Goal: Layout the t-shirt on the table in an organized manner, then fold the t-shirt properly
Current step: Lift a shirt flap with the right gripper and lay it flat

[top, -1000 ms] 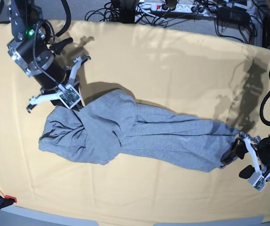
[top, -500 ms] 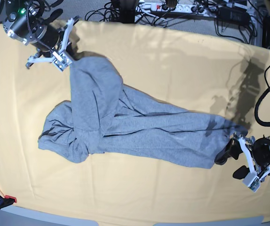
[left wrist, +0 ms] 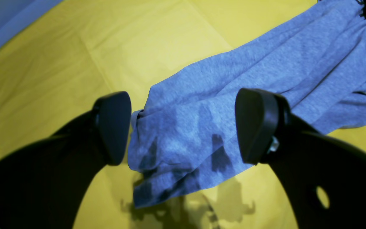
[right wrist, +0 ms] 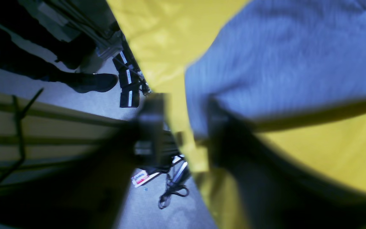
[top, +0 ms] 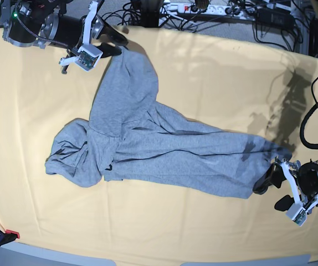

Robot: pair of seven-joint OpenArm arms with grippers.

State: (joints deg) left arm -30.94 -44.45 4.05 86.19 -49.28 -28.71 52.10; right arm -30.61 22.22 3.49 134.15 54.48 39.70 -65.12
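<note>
Right wrist view blurred by motion: right gripper [right wrist: 183, 127] dark and smeared, outlines soft, a corner of shirt [right wrist: 284, 60] visible between its opening fingers at the far table edge, floor and cables beyond. Printed lettering not legible anywhere; only dark blotches visible through the fabric in the left wrist view. Left arm body cut off at the right border of the base view.

Shirt [top: 148, 144] spread in a long band across table [top: 214, 72], bunched at the near-left end, one strip pulled up toward the far-left corner. Right gripper [top: 101, 40] opening at that strip's end. Left gripper [top: 278, 185] released, fingers [left wrist: 114, 127] spread wide, shirt hem between them with no firm contact visible.

Compared with half a second back: raised strip carried further right along the far edge, now ending beside the table's back rim. Left gripper in nearly the same spot, near-right end of the shirt unmoved.
</note>
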